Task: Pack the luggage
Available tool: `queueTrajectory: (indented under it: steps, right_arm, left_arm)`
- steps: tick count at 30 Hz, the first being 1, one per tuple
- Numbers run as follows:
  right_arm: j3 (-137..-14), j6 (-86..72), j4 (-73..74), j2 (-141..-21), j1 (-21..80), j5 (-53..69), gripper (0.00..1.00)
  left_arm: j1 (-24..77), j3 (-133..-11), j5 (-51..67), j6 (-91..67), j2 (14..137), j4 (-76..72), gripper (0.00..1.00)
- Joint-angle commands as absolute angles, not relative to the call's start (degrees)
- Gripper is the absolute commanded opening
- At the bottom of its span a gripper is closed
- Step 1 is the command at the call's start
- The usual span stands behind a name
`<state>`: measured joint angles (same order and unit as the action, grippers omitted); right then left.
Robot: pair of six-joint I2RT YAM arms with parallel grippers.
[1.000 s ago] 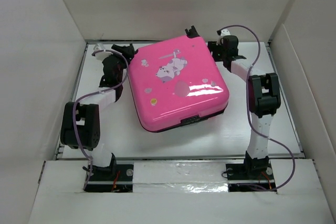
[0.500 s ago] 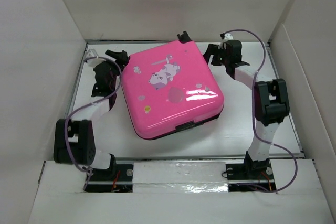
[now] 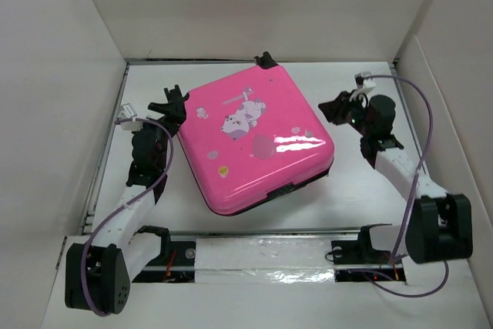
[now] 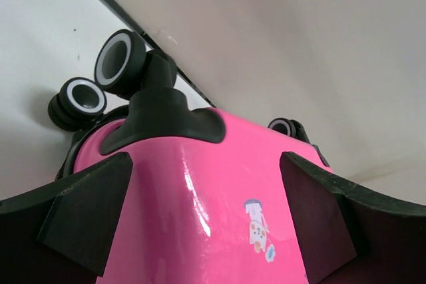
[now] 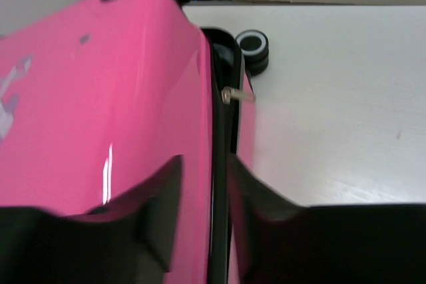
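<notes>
At the left we see the left gripper [image 3: 171, 102] by the left corner of the luggage [image 3: 254, 138], its jaws spread wide and holding nothing. In the left wrist view its two fingers [image 4: 86, 214] stand far apart with the pink shell filling the space between them; we cannot tell whether either pad touches the shell. Beyond them two black wheels [image 4: 120, 64] with white rings stick out from a black corner bracket.

In the middle the luggage lies flat and shut on the white table [image 3: 362, 190], printed side up; it is turned at an angle, so that one corner points to the far wall and another towards the arm bases. A cartoon animal [image 3: 239, 119] sits near the middle of the lid, and glare runs across the lid's right part.

To the right the right gripper [image 3: 337, 107] hangs just beside the luggage's right edge, apart from it as far as the overhead view shows; its jaws are parted by a narrow gap with nothing in them. From the right wrist view we look between its fingers [image 5: 160, 211] along the black zip seam [image 5: 219, 131] between the two pink halves; a small metal zip pull [image 5: 236, 95] sticks out to the right.
</notes>
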<state>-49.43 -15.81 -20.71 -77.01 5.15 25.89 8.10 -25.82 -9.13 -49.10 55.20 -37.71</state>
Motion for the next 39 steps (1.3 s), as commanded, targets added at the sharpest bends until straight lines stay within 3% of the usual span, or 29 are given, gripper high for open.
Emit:
queueTrajectory:
  steps: [1, 4, 10, 15, 18, 19, 22, 27, 29, 34, 37, 39]
  right_arm:
    - [-38.8, -13.8, -22.8, -66.3, 5.3, 25.1, 0.29]
    - [-32.7, -11.4, -17.8, -54.5, 6.9, 23.5, 0.13]
    - [-27.3, -8.2, -1.0, -35.7, 14.1, 16.8, 0.14]
    - [-27.1, -8.8, 7.3, -31.8, 16.9, 21.4, 0.19]
    - [-31.3, -6.2, 16.6, -28.0, 20.4, 21.4, 0.33]
    - [-32.3, -4.9, 18.9, -27.3, 21.3, 20.9, 0.44]
    - [-32.9, -6.6, 22.0, -26.6, 25.7, 23.5, 0.63]
    - [-33.5, -11.7, 28.4, -25.9, 33.7, 10.2, 0.74]
    - [-33.9, -15.7, 29.9, -24.2, 36.3, 1.5, 0.86]
    - [-33.0, -23.5, 33.1, -21.4, 43.5, -12.5, 0.92]
    - [-30.2, -23.8, 31.2, -22.2, 44.7, -14.4, 0.93]
    - [-28.5, -22.5, 25.3, -24.9, 44.7, -12.9, 0.93]
  left_arm:
    - [8.0, -27.8, -6.7, -47.6, 53.2, -38.8, 0.92]
    - [8.0, -31.5, -3.1, -48.2, 56.6, -37.1, 0.89]
    - [9.1, -35.5, -0.6, -48.1, 67.5, -39.1, 0.89]
    - [10.4, -41.8, 2.4, -49.8, 77.3, -42.8, 0.89]
    - [10.4, -45.5, 2.4, -49.9, 80.8, -43.0, 0.88]
    - [10.4, -46.2, 2.0, -49.7, 81.2, -42.5, 0.88]
    - [8.2, -48.6, 1.7, -50.4, 82.1, -41.8, 0.88]
    - [7.6, -51.6, -3.2, -49.5, 77.3, -39.6, 0.91]
    - [7.6, -51.4, -4.7, -49.3, 73.0, -39.5, 0.91]
    - [10.1, -44.8, -9.7, -48.9, 62.9, -37.6, 0.91]
    - [10.6, -33.5, -9.0, -52.0, 55.5, -38.4, 0.9]
    - [10.6, -27.9, -9.9, -52.3, 49.9, -38.4, 0.8]
